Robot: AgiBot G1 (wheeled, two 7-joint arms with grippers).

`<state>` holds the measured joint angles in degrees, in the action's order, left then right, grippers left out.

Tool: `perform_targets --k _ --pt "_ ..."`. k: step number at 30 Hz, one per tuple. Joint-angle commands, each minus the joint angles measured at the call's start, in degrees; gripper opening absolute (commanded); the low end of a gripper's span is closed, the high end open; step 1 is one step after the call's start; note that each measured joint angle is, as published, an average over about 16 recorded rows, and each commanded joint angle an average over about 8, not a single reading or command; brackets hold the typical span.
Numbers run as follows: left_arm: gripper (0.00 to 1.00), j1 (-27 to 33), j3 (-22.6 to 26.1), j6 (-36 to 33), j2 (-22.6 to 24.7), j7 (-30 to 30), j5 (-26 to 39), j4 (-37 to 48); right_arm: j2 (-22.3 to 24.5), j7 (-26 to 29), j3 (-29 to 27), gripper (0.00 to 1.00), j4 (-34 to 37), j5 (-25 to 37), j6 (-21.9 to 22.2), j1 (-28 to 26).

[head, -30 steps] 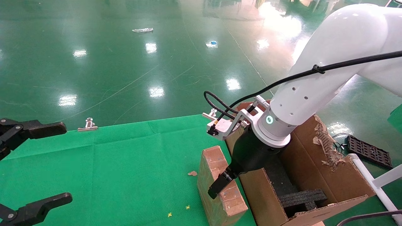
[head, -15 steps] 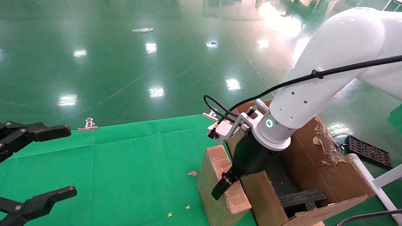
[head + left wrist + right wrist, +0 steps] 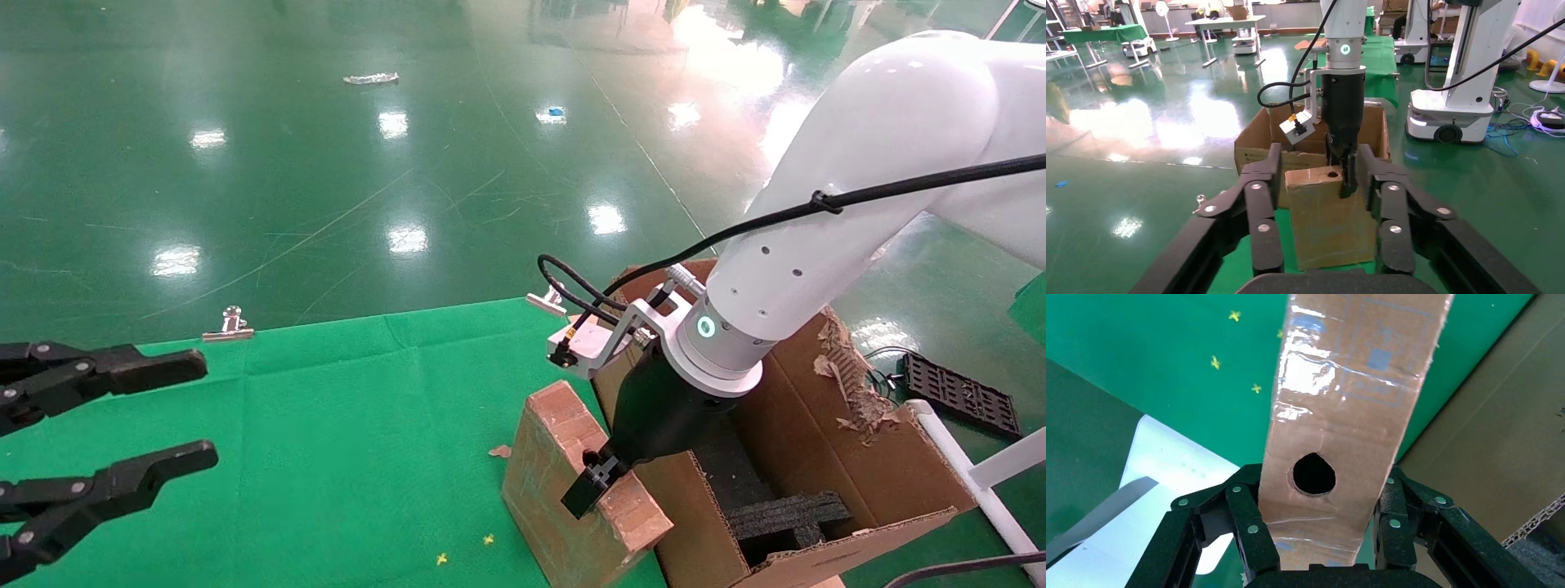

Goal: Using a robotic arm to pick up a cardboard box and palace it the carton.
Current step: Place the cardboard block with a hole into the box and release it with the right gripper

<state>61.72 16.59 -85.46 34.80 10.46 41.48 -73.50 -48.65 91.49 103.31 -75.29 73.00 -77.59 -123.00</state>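
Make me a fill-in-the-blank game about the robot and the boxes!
1. The right gripper is shut on the small ____ box.
2. The box's top face has one round ____.
3. The big carton sits on the robot's ____ side of the box.
4. The left gripper is ____ and holds nothing.

Missing words: cardboard; hole; right; open

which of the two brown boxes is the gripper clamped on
The cardboard box, slim with a round hole, held by the right gripper; the carton is larger, torn-flapped.

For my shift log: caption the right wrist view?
Right end effector clamps the holed cardboard box above green cloth, beside the carton.
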Motion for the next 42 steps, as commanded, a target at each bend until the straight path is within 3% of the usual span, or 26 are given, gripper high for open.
perform_targets --k 1,8,13,17,24,31,32,40,42 --pt "0.0 0.0 0.01 0.0 0.0 0.0 -0.01 0.0 0.03 0.08 0.12 0.0 -0.02 -0.01 0.01 0.24" --pt "0.0 0.01 0.03 0.01 -0.01 -0.02 -0.02 0.0 5.14 -8.24 -4.37 0.0 2.16 -3.76 3.05 -2.25" --pt "0.0 0.01 0.05 0.02 -0.02 -0.03 -0.04 0.0 11.11 -17.59 -9.68 0.0 5.74 -5.75 5.67 -7.6" --pt "0.0 0.01 0.07 0.03 -0.03 -0.03 -0.05 0.0 15.12 -22.16 -12.09 0.0 9.68 -3.54 6.45 -12.57" --pt "0.0 0.02 0.09 0.04 -0.04 -0.05 -0.06 0.0 19.9 -23.46 -11.53 0.0 15.54 5.31 4.33 -18.76" --pt "0.0 0.02 0.11 0.05 -0.05 -0.06 -0.08 0.0 21.95 -21.58 -7.82 0.0 19.65 11.28 -0.41 -18.01" --pt "0.03 0.03 0.12 0.05 -0.05 -0.06 -0.08 0.0 21.99 -21.39 -7.26 0.0 20.25 11.61 -0.9 -17.35" --pt "1.0 0.03 0.15 0.06 -0.06 -0.07 -0.1 0.0 20.88 -21.3 -4.26 0.0 26.22 11.94 -0.57 -10.96" --pt "1.0 0.03 0.15 0.07 -0.06 -0.08 -0.1 0.0 20.26 -21.53 -3.78 0.0 27.9 11.98 -0.14 -9.6"
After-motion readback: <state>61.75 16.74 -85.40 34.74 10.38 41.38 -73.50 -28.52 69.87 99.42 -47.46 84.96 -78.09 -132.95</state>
